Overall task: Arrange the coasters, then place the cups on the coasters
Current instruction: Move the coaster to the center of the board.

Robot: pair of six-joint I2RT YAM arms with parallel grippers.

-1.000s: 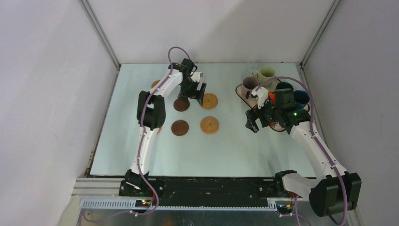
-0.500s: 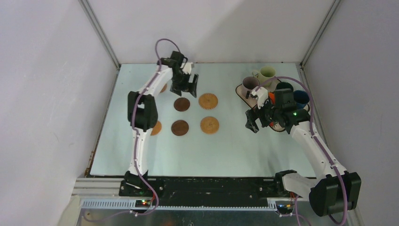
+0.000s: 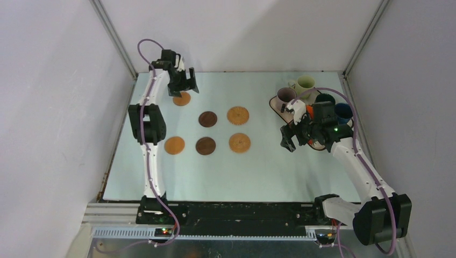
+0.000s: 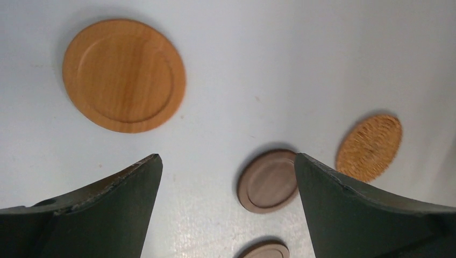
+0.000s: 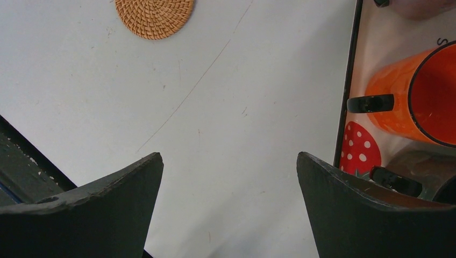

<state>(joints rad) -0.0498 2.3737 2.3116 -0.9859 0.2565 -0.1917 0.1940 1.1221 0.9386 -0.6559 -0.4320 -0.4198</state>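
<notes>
Six coasters lie on the table in two rows. The back row holds a tan wooden coaster [image 3: 182, 100] [image 4: 123, 75], a dark brown coaster [image 3: 207, 119] [image 4: 268, 180] and a woven tan coaster [image 3: 237, 115] [image 4: 369, 146]. The front row holds a tan coaster [image 3: 174, 145], a dark coaster [image 3: 205, 145] and a woven coaster [image 3: 239, 142] [image 5: 154, 16]. My left gripper [image 3: 184, 90] [image 4: 227, 156] hangs open and empty just behind the back-left tan coaster. The cups stand on the strawberry tray [image 3: 275, 107] [image 5: 363, 145]: mauve [image 3: 285, 97], pale green [image 3: 305, 83], dark green [image 3: 324, 98], navy [image 3: 344, 112], orange [image 5: 417, 102]. My right gripper [image 3: 292, 141] [image 5: 228, 155] is open and empty, left of the tray.
White walls with metal corner posts [image 3: 115, 40] close in the table at the back and on both sides. The left arm reaches close to the back-left corner. The right arm's forearm [image 3: 357, 161] runs along the right edge near the tray.
My left gripper swung from over the back dark brown coaster to the far back left, above the tan wooden coaster. The front-left tan coaster is now uncovered. The right arm stayed still.
</notes>
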